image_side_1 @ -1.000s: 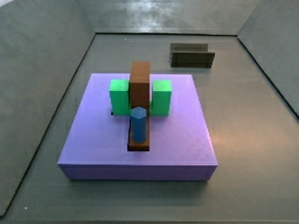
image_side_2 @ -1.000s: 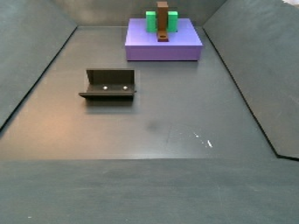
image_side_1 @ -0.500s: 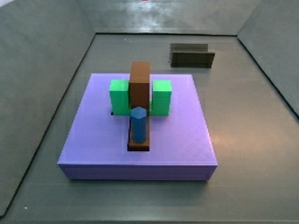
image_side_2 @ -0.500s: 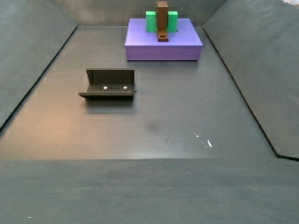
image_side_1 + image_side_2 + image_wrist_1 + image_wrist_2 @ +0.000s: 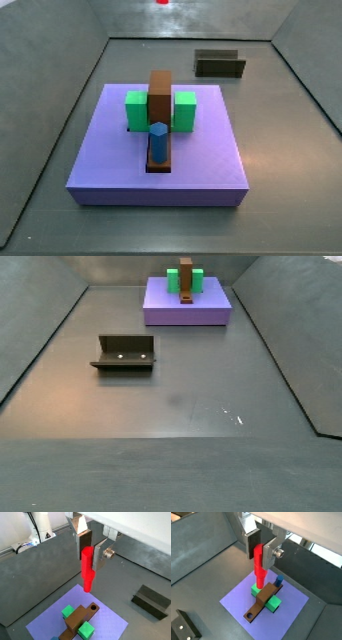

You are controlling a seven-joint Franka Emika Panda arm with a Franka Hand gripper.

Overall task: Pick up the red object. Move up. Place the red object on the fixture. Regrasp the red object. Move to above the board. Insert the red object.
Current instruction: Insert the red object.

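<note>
My gripper [image 5: 89, 554] [image 5: 260, 548] hangs high above the board, shut on the red object [image 5: 87, 568] [image 5: 258, 565]. The slim peg hangs upright from between the fingers, its lower end free in the air. In both wrist views the lavender board [image 5: 48, 619] [image 5: 238, 599] lies below, bearing a brown bar [image 5: 79, 616] [image 5: 264, 598] with a slot and green blocks [image 5: 85, 629] [image 5: 272, 604]. Only the red object's tip [image 5: 163, 2] shows at the upper edge of a side view, beyond the board [image 5: 107, 150]. The dark fixture [image 5: 221, 63] [image 5: 124, 352] [image 5: 153, 601] stands bare on the floor.
A blue hexagonal peg [image 5: 158, 142] [image 5: 278, 579] stands upright at one end of the brown bar [image 5: 160, 95]. Grey walls close in the floor on all sides. The board [image 5: 160, 308] sits at the far end, well apart from the fixture.
A red tip has come into view at the upper edge of a side view and now shows more. Board, bar, blue peg and fixture have not moved.
</note>
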